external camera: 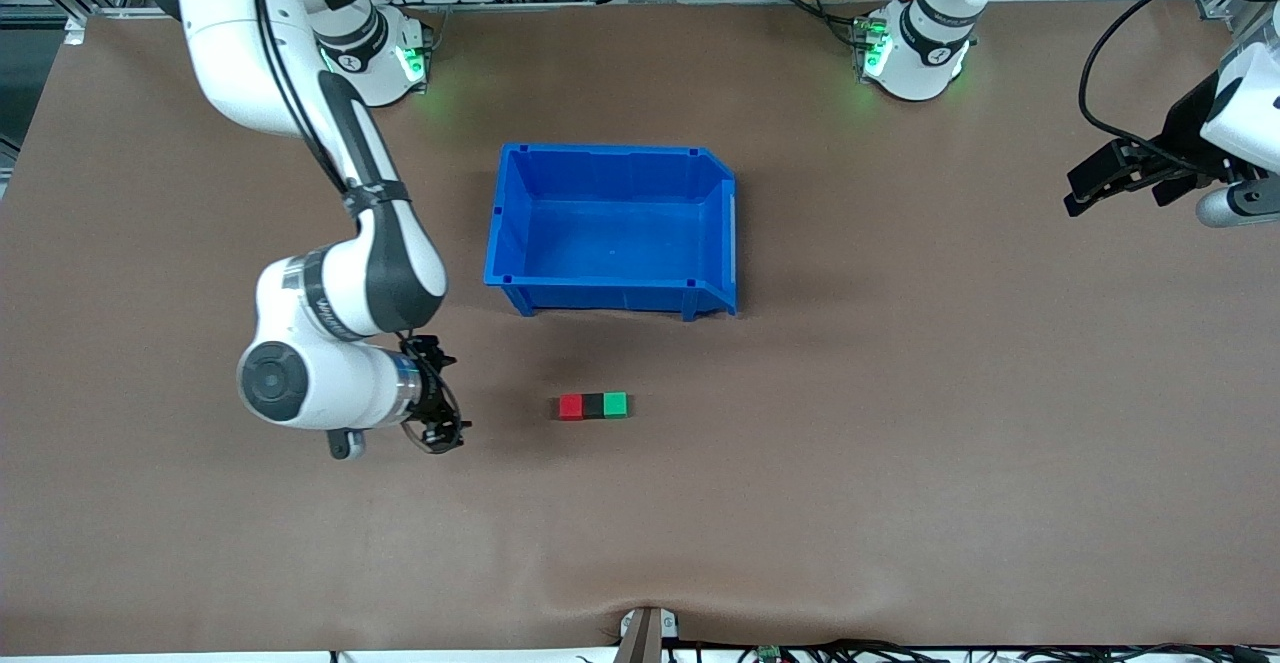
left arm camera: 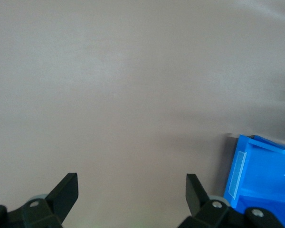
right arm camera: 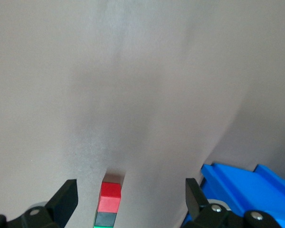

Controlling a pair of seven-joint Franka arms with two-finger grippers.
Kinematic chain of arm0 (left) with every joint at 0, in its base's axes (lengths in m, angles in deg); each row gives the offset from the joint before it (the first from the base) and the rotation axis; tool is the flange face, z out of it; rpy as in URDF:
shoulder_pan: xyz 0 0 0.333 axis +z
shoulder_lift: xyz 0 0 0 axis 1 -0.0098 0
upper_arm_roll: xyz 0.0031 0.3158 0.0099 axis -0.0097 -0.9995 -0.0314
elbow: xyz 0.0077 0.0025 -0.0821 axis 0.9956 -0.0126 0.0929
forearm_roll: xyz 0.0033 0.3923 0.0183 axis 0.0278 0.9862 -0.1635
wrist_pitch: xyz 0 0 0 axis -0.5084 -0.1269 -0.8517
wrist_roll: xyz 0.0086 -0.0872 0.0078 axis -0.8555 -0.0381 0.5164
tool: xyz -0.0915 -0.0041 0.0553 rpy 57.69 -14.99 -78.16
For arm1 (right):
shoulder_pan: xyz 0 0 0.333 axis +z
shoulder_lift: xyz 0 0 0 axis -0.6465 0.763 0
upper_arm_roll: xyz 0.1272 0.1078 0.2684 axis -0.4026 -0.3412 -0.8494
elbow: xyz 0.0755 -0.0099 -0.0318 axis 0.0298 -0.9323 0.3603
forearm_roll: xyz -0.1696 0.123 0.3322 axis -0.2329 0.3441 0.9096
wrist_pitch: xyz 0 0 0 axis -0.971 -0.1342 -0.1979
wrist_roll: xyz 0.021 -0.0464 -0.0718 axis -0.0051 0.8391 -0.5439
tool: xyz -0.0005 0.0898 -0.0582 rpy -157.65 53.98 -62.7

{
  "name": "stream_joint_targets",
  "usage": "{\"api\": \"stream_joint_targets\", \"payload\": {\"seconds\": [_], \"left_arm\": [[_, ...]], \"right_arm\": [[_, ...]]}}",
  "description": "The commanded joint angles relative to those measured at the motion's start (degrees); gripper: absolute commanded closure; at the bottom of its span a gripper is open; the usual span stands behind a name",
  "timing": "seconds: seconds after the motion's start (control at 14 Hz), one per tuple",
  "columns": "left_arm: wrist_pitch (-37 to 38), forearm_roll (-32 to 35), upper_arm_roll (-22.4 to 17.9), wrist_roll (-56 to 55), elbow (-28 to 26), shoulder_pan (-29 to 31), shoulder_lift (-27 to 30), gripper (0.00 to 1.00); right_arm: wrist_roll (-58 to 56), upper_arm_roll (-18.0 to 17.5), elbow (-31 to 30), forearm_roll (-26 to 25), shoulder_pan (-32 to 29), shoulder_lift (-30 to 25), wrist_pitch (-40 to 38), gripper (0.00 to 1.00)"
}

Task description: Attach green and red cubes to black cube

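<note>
The black cube (external camera: 594,405) sits just below the middle of the front frame on the brown desk (external camera: 900,443), with the red cube (external camera: 570,406) touching one face, toward the right arm's end, and the green cube (external camera: 616,404) touching the other face, toward the left arm's end. The three form one straight row, nearer to the front camera than the blue bin (external camera: 520,233), which stands empty at frame centre.

The right hand (external camera: 440,393), at lower left of the front frame, hangs low over the desk beside the row, on the red cube's side and apart from it; its fingers stand wide apart and hold nothing. In the right wrist view the red cube (right arm camera: 110,195) shows near the bottom edge between the spread fingers, with the black one just below it. The left hand (external camera: 1085,188), at the upper right edge, waits well away with its fingers also spread and empty.

Judging by the joined row, the attaching looks finished. The next move calls for little more than drawing the right arm clear without nudging the row.
</note>
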Motion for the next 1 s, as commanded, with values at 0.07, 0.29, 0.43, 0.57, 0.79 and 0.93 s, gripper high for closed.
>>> {"api": "stream_joint_targets", "payload": {"seconds": [0.07,0.29,0.43,0.57,0.79,0.93], "left_arm": [[0.85,1.22,0.37,0.25,1.36,0.13,-0.59,0.00],[0.85,1.22,0.37,0.25,1.36,0.13,-0.59,0.00],[0.85,1.22,0.37,0.25,1.36,0.13,-0.59,0.00],[0.85,1.22,0.37,0.25,1.36,0.13,-0.59,0.00],[0.85,1.22,0.37,0.25,1.36,0.13,-0.59,0.00],[0.85,1.22,0.37,0.25,1.36,0.13,-0.59,0.00]], "right_arm": [[-3.88,-0.67,-0.46,0.26,-1.77,-1.92,-3.04,0.00],[-8.72,-0.76,-0.19,0.43,-4.32,-3.94,-5.85,0.00],[-10.74,-0.76,-0.11,0.43,-5.72,-4.90,-7.26,0.00],[-12.24,-0.76,-0.11,0.43,-6.96,-6.40,-8.40,0.00],[-15.66,-0.67,-0.11,0.35,-8.54,-7.36,-11.47,0.00],[-17.34,-0.76,-0.11,0.26,-9.86,-8.42,-12.53,0.00]]}}
